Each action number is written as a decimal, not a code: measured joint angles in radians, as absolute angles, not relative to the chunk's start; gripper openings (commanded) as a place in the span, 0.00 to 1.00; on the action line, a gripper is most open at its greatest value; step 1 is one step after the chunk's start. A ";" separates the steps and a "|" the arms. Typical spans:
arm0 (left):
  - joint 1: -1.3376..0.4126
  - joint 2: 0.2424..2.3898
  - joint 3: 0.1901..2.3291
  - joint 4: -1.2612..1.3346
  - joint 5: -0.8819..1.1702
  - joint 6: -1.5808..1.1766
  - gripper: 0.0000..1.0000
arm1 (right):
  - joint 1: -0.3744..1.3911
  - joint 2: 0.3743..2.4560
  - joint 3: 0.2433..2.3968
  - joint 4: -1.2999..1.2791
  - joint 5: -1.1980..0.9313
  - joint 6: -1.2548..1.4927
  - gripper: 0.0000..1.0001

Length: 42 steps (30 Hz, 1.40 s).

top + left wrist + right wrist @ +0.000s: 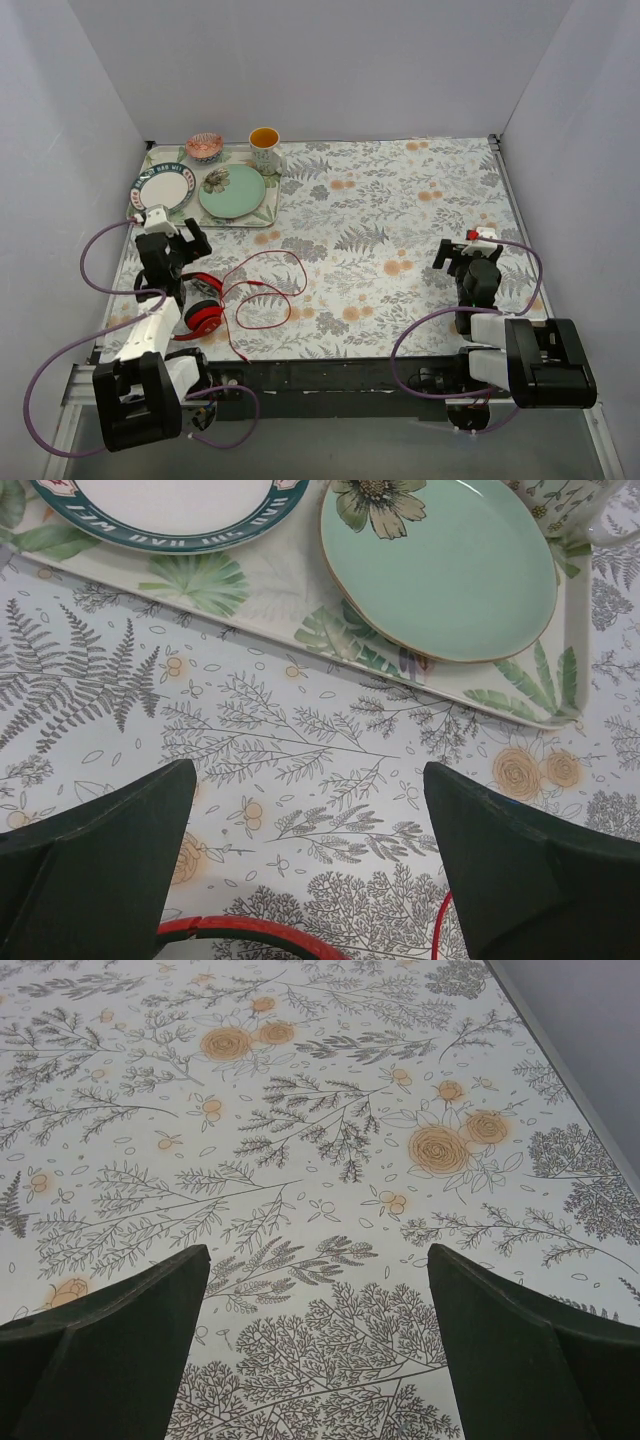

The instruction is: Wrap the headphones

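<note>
Your left end effector [310, 780] hung wide open, angled down, with the headphones [204, 312] just under and behind its fingertips. Your right end effector [318, 1260], equally wide, hovered over the table [400, 220], well apart. Beyond the left one stood one tray [574, 620] holding two plates [440, 570], one bowl [204, 147] and one cup [264, 145].

Place: robot lab test cell, not a home.
Walls: plain white panels [330, 60] box in my table [400, 230] on 3 sides.
Props: tray [250, 585] w/ plates [232, 193] + cup [265, 145], on floral cloth.
Rig: purple cables [400, 340] loop bare round my arm bases [140, 400].
</note>
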State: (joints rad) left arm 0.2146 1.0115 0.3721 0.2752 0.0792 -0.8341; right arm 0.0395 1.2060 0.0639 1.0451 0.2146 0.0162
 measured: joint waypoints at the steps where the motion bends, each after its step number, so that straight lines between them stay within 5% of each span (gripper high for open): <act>1: 0.214 1.013 0.395 0.232 0.069 -0.826 0.98 | 0.039 1.203 0.068 1.034 0.214 0.018 0.97; 11: 0.314 1.090 0.852 -0.397 0.104 -0.389 0.98 | 0.046 1.030 0.276 0.725 0.096 0.074 0.93; 19: 0.542 1.105 0.746 -0.701 0.125 -0.140 0.91 | 0.177 1.006 0.412 0.506 -0.010 0.067 0.93; 28: 0.596 1.169 0.625 -0.672 0.111 -0.039 0.86 | 0.384 1.047 0.500 0.379 -0.030 -0.010 0.93; 32: 0.596 1.250 0.615 -0.604 0.110 -0.033 0.72 | 0.420 1.070 0.524 0.337 -0.030 -0.036 0.93; 35: 0.596 1.274 0.624 -0.572 0.117 -0.035 0.52 | 0.441 1.080 0.535 0.306 -0.030 -0.051 0.93; 39: 0.596 1.292 0.626 -0.540 0.139 -0.029 0.05 | 0.466 1.080 0.544 0.285 -0.029 -0.062 0.93; 42: 0.598 1.294 0.638 -0.565 0.190 -0.021 0.00 | 0.487 1.088 0.559 0.277 -0.028 -0.070 0.93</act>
State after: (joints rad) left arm 0.5983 1.2938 0.6376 -0.5652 0.1902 -0.0208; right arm 0.4873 1.0878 0.5591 0.2771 -0.0280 -0.0704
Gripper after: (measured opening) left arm 0.071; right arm 0.929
